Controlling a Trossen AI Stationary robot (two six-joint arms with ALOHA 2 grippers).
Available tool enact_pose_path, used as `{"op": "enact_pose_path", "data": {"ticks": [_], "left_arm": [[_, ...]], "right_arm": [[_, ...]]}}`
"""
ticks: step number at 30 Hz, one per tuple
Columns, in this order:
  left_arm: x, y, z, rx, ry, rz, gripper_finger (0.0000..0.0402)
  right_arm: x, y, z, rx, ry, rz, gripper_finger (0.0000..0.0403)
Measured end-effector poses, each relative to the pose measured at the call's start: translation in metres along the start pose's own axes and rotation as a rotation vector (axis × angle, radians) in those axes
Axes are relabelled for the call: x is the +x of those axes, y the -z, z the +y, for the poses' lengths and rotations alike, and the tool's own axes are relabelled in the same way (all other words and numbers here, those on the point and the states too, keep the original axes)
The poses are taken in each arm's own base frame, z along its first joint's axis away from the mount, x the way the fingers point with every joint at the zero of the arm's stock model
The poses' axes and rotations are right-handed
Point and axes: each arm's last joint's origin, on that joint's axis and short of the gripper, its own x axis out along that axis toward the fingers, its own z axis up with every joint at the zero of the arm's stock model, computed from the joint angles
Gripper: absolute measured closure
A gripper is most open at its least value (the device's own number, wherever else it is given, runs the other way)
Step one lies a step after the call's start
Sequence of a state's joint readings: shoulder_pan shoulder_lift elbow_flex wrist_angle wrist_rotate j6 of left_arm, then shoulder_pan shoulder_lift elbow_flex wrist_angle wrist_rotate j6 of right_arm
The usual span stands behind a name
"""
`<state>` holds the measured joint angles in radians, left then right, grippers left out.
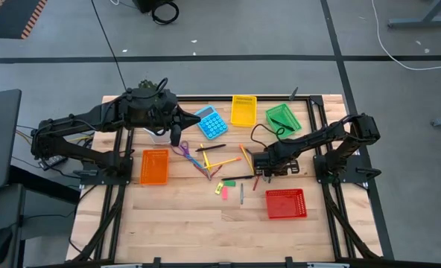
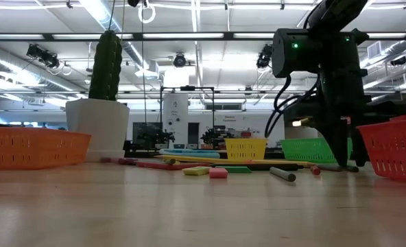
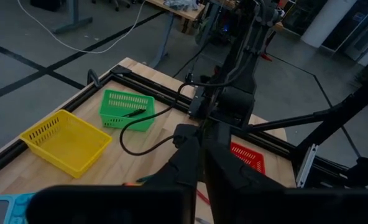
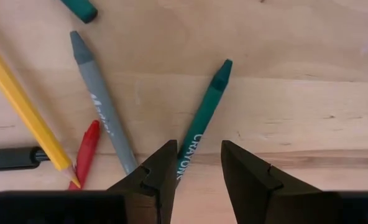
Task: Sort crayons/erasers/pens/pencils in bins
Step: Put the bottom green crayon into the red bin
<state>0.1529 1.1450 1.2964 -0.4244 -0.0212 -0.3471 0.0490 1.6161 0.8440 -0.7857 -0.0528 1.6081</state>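
My right gripper (image 4: pixel 195 169) (image 1: pixel 265 168) points down at the table's middle and is open. Its fingers stand on either side of the lower end of a green crayon (image 4: pixel 206 112), which lies flat on the wood. Beside it lie a grey crayon (image 4: pixel 100 106), a red crayon (image 4: pixel 87 152), a yellow pencil (image 4: pixel 25 106) and a black pen (image 4: pixel 10 158). Pink (image 1: pixel 223 193) and green (image 1: pixel 229 183) erasers lie nearby. The orange (image 1: pixel 154 167), yellow (image 1: pixel 243 110), green (image 1: pixel 283 117) and red (image 1: pixel 286 203) bins stand around them. My left gripper (image 1: pixel 191 117) hovers shut, high over the far left. My right gripper has one finger (image 4: pixel 161 167) close against the green crayon's lower end (image 4: pixel 183 163), which runs out of sight beside that finger. Whether the finger touches it, I cannot tell. The other finger stands clear of it.
A blue calculator (image 1: pixel 211 122), purple scissors (image 1: pixel 185 151) and a white pot (image 1: pixel 159 135) with a cactus (image 2: pixel 105 65) sit at the far left. The green bin holds a dark pen (image 3: pixel 132 114). A grey crayon (image 1: pixel 241 195) lies left of the red bin. Bare wood spreads along the near edge.
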Motion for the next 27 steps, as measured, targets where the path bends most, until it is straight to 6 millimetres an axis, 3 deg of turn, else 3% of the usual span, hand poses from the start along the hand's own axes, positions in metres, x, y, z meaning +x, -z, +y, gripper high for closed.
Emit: {"op": "enact_pose_path", "data": {"ticks": [9, 27], "left_arm": [[0.000, 0.000, 0.000, 0.000, 0.000, 0.000, 0.0372], [0.000, 0.002, 0.001, -0.006, -0.007, 0.021, 0.0370]], "right_arm": [[0.010, 0.000, -0.007, 0.050, -0.009, 0.025, 0.0303], [0.011, -0.001, -0.007, 0.004, -0.005, 0.003, 0.0354]]}}
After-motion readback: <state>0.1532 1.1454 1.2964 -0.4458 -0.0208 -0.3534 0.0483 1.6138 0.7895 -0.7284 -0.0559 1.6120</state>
